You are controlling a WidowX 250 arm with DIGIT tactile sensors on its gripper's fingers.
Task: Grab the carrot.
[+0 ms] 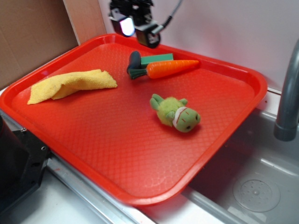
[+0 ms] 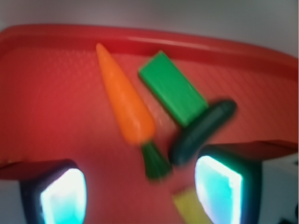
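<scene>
Readable markings: none.
No text, label, brand, number or sign can be read on any item in the exterior view; the wrist view is blurred and likewise shows no legible lettering.

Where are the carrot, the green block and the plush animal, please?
carrot (image 1: 170, 68), exterior view, middle of the orange body.
green block (image 2: 172, 87), wrist view, centre of its top face.
plush animal (image 1: 176, 113), exterior view, its body.

Orange carrot (image 1: 171, 68) flat on tray (image 1: 140, 154)
</scene>
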